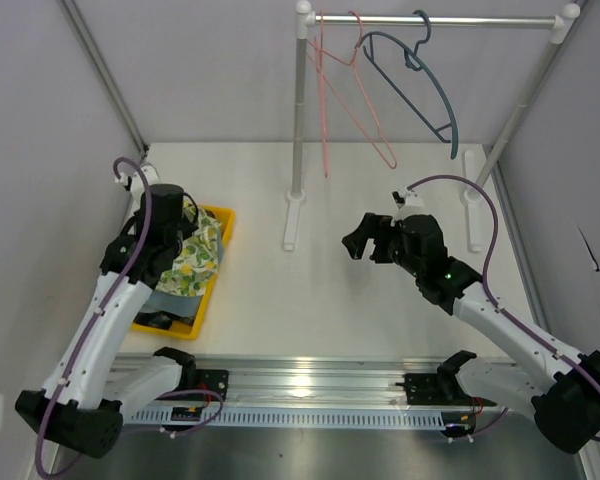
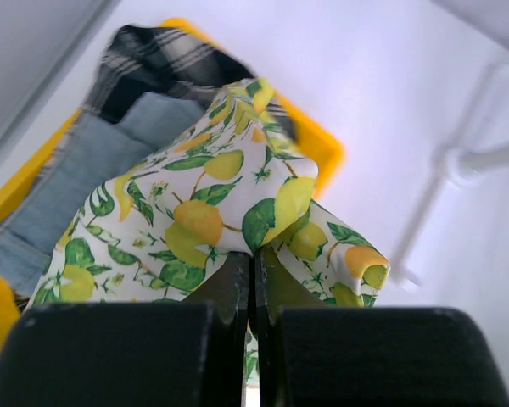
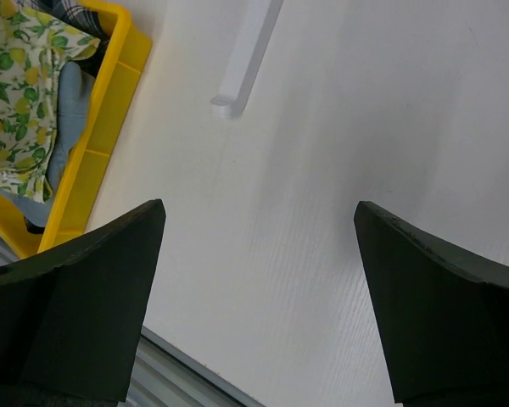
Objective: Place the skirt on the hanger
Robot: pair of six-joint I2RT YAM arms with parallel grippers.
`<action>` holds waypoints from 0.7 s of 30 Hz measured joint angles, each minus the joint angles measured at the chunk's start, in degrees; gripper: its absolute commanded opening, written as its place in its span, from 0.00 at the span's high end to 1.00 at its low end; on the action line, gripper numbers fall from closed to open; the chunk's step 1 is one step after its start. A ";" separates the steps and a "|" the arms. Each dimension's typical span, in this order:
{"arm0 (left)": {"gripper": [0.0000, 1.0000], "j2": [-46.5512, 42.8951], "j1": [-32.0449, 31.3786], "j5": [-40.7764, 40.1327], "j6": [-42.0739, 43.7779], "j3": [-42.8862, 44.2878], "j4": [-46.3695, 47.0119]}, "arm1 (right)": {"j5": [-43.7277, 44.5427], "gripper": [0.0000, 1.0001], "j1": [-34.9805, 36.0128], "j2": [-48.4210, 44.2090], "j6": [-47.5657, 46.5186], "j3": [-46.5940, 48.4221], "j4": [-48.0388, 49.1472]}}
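The skirt (image 1: 195, 255) is pale yellow-green cloth, thick with yellow lemons and green leaves. It sits crumpled on top of the heap in the yellow tray (image 1: 224, 232) by the bench's left edge. One fold is drawn up into a peak and pinched between the closed fingers of the left gripper (image 2: 253, 275). The hanger (image 1: 324, 120), thin pink wire, hangs by its hook from the rail (image 1: 480, 20) along the far edge, close to a second just like it

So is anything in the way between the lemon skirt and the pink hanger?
Nothing visible blocks it. The left gripper pinches the skirt over the yellow tray; only the rack's white post stands beside the hanger.
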 measured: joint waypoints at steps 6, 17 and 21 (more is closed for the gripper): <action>1.00 -4.02 -17.94 -2.49 -3.50 3.91 -5.35 | -0.20 0.01 0.90 -3.72 -0.28 0.00 -0.04; 1.00 1.70 -40.02 -6.58 -10.21 7.72 -3.93 | -1.75 0.05 6.43 -6.82 1.97 -0.68 0.24; 1.00 3.39 -40.92 -6.73 -10.27 7.72 0.44 | -2.47 0.05 8.00 -4.39 5.70 -3.43 0.83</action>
